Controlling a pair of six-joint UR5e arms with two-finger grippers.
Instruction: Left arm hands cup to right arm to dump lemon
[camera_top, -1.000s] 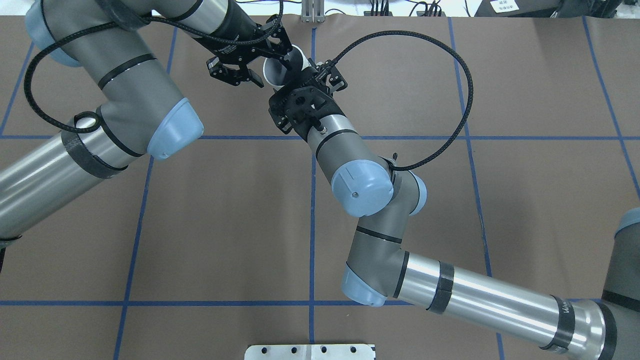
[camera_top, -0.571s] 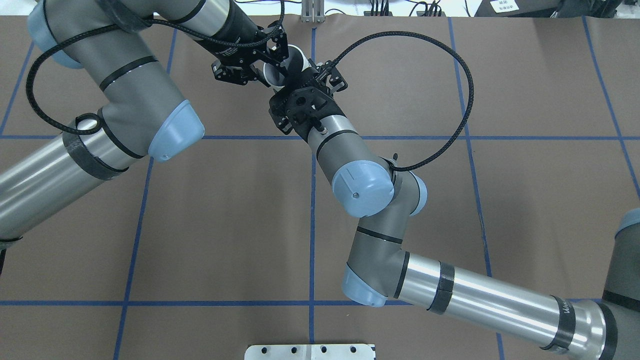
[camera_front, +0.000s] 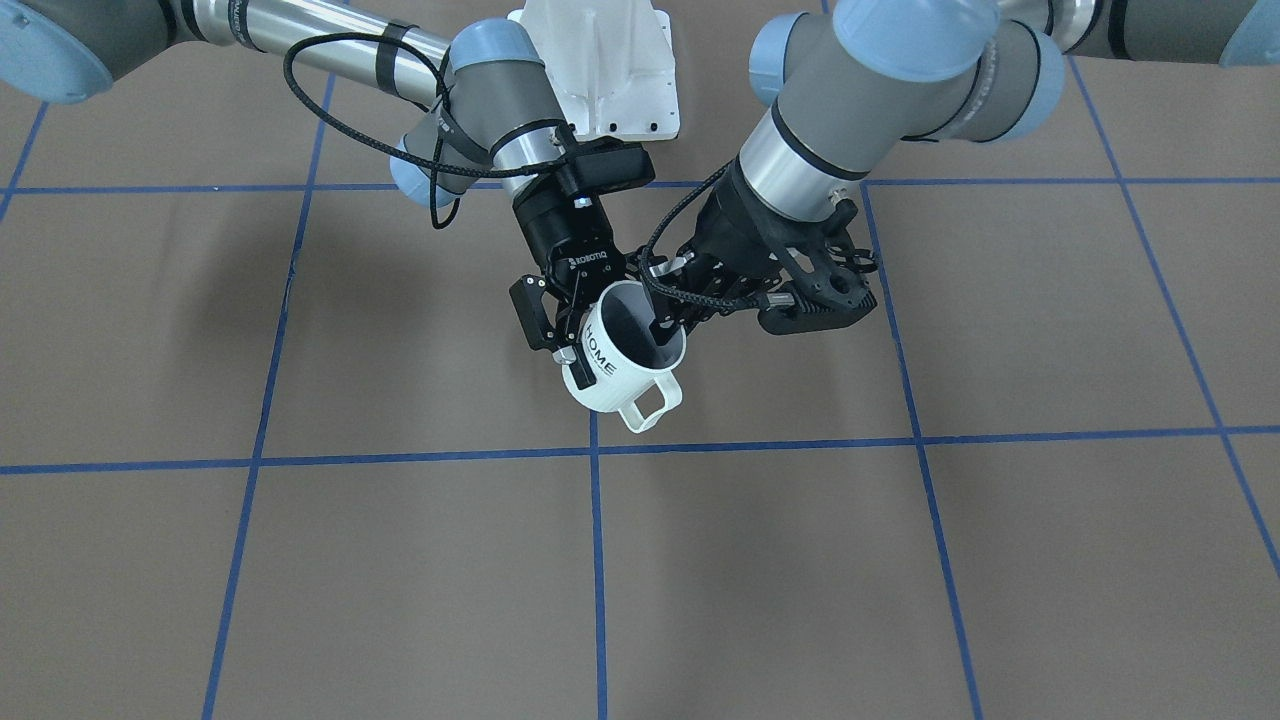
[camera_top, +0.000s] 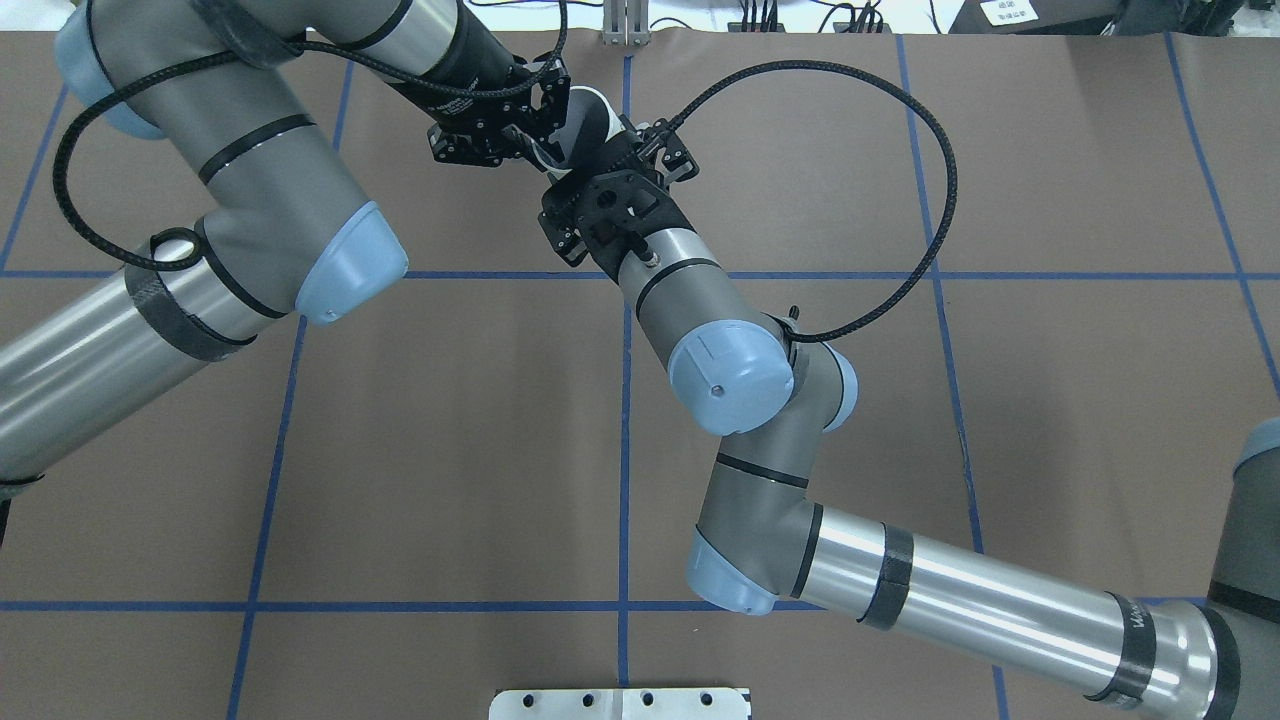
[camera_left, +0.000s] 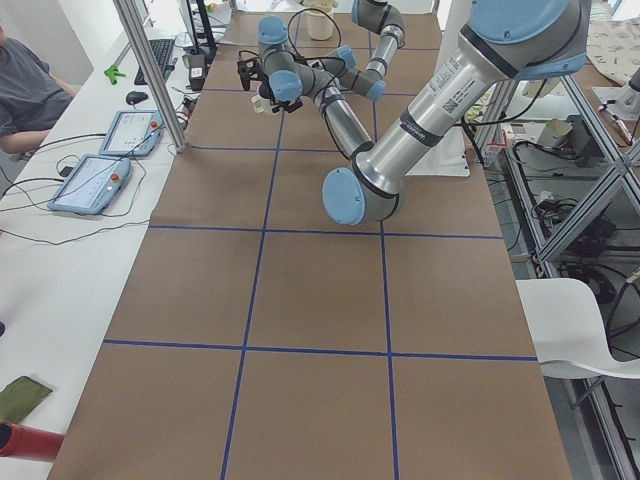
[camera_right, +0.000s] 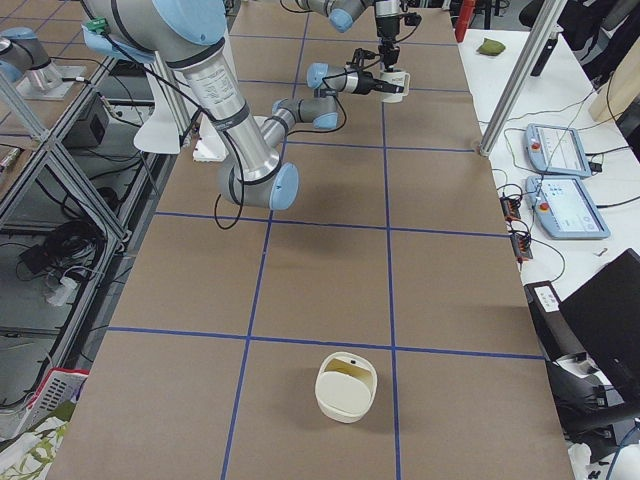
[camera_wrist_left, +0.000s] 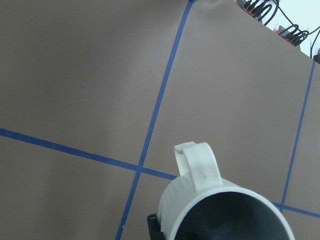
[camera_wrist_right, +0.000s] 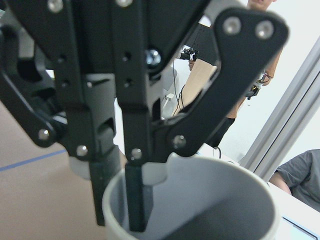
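Front-facing: saw HOME mug (camera_front: 608, 385) held clear of the table (camera_front: 900, 560), tipped, handle (camera_front: 650, 405) toward the camera. Found right gripper (camera_front: 562, 338) clamped across the mug body, and left gripper (camera_front: 668, 318) closing on the rim with one finger inside.
Overhead: confirmed both grippers meeting at the mug, near the table's far edge, just beside the centre tape line (camera_top: 622, 480).
Side views: too small to judge jaws. Spotted a cream tub (camera_right: 346, 387) well apart, at the table's right end.
Left wrist: looked into the grey interior, contents not discernible.
Right wrist: caught left fingers (camera_wrist_right: 135, 200) straddling the rim wall, closing on it.
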